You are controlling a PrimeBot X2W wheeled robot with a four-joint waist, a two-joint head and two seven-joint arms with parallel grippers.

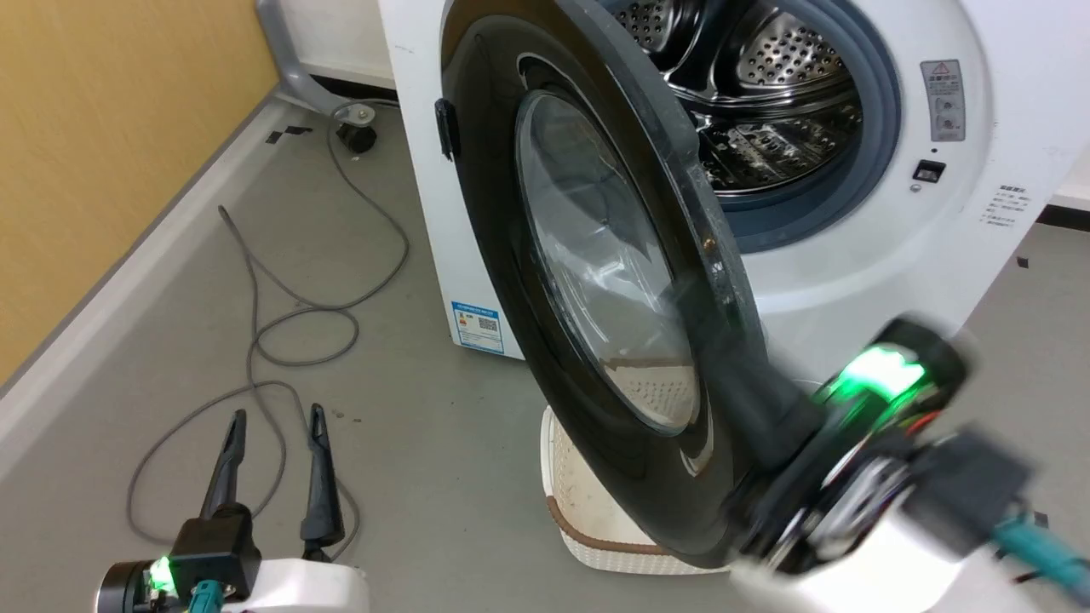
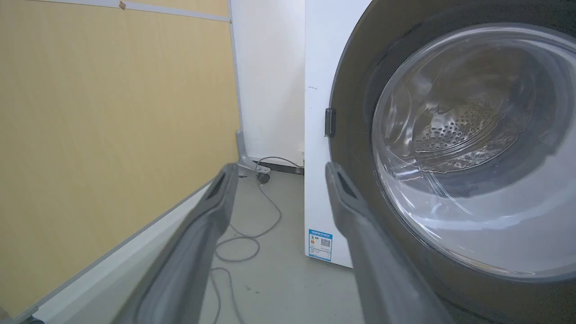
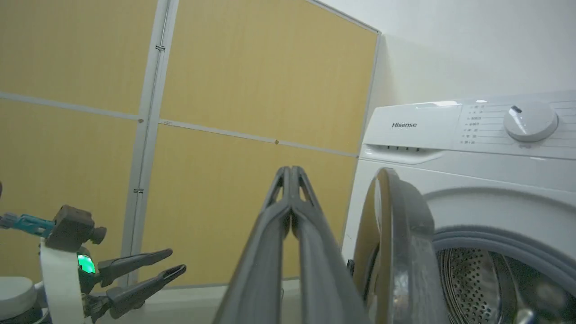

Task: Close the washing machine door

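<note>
While the washing machine door stands swung well out from the washing machine, hinged on its left with the free rim nearest me, my right fingers are pressed together, just beside that rim on its glossy outer side. Blur in the head view keeps me from telling whether they touch it. My left fingers hang apart and empty over the floor, well left of the door, near a grey cable. The steel drum is open to view, so I judge the closing barely begun. To do it well I would lay the joined fingers flat against the black rim, far from the hinge, where a push turns the door most easily. I would follow its arc right and away rather than shove straight. I would finish with firm pressure opposite the latch slot, minding the cream basket on the floor beneath the door.
</note>
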